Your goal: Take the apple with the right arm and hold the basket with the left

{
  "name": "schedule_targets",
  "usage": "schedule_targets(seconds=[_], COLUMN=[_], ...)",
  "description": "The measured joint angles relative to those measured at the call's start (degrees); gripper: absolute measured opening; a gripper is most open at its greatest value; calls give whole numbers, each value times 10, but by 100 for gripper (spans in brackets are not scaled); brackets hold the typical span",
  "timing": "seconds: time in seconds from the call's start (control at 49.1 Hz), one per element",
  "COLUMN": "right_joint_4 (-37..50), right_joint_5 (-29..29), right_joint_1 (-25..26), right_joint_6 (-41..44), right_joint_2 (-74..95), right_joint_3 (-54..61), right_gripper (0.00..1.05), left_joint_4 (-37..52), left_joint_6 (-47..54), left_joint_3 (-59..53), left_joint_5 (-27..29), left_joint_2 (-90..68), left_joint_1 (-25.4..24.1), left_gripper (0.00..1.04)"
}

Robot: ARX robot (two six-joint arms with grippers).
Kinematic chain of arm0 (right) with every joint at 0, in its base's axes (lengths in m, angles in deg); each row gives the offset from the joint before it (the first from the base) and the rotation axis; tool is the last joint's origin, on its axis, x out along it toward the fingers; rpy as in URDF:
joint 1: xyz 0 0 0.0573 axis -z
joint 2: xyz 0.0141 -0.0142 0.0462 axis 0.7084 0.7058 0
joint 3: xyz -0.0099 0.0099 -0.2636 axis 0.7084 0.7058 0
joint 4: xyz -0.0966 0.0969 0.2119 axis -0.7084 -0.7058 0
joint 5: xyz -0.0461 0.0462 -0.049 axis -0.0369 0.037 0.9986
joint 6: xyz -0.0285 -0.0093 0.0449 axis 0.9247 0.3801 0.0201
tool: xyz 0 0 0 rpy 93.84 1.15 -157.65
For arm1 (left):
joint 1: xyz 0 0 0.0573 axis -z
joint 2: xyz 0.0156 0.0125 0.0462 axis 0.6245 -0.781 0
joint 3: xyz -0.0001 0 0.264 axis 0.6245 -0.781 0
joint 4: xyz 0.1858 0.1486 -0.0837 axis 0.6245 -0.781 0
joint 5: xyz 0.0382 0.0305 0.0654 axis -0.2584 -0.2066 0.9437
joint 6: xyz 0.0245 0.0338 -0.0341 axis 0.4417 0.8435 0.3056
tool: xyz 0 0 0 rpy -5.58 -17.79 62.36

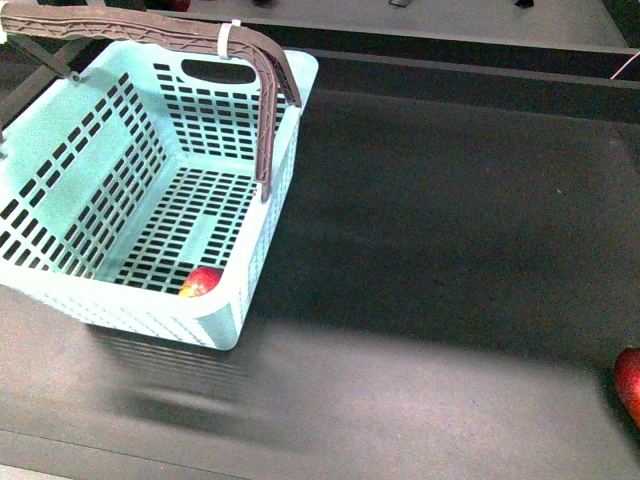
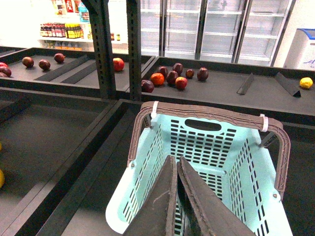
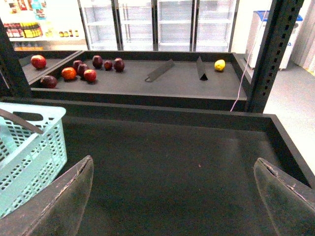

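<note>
Dark matte shelving [image 1: 430, 250] is forming the work surface, with glass-door coolers [image 2: 216, 24] standing behind it in a shop interior. Left gripper [image 2: 176, 196]: its two dark angular fingers are lying pressed together with only a thin seam between them, pointing over the basket; whether anything is pinched between them cannot be told. Right gripper [image 3: 172, 196]: its two worn grey fingers are standing wide apart over bare shelf, holding nothing.

Basket [image 1: 100, 180]: a pale turquoise slotted plastic basket with a brown handle [image 1: 200, 40] arching over its far end, white ties fixing the handle. In the front view it is sitting tilted, and a shadow is showing beneath its near edge. Apple [image 1: 200, 282]: a small red fruit with a yellowish patch, lying inside the basket at the near corner of its floor. A darker red apple [image 1: 629, 382] is lying at the right edge of the shelf, well apart from the basket. More red and dark fruit [image 2: 172, 77] and one yellow fruit [image 3: 219, 65] are resting on the rear shelf. Bottles [image 2: 66, 30] are lining a far shelf; their labels are too small to read.
</note>
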Motion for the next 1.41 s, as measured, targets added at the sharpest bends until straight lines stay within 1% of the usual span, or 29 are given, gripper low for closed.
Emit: schedule_targets(seconds=[0.061,0.122,0.143,0.775,0.815,0.938,0.978,1.162,1.182,1.243,1.305,1.407], right_joint_4=[0,0,0,0,0,0,0,0,0,0,0,0], right_joint_5=[0,0,0,0,0,0,0,0,0,0,0,0], right_joint_1=[0,0,0,0,0,0,0,0,0,0,0,0], right_joint_6=[0,0,0,0,0,0,0,0,0,0,0,0], right_joint_2=[0,0,0,0,0,0,0,0,0,0,0,0], right_joint_3=[0,0,0,0,0,0,0,0,0,0,0,0], right_gripper=[96,96,96,96,96,96,96,96,96,96,96,96], left_joint_4=[-17,-92,-103,-108,-108,-108,-108,-108,-108,-108,-108,-108], left_joint_6=[0,0,0,0,0,0,0,0,0,0,1,1], left_joint_3=[0,0,0,0,0,0,0,0,0,0,0,0], left_joint_5=[0,0,0,0,0,0,0,0,0,0,0,0], left_joint_2=[16,71,89,105,105,105,105,105,105,105,105,105], left_joint_1=[0,0,0,0,0,0,0,0,0,0,0,0], left_gripper=[3,3,3,4,8,30,35,82,85,100,97,98])
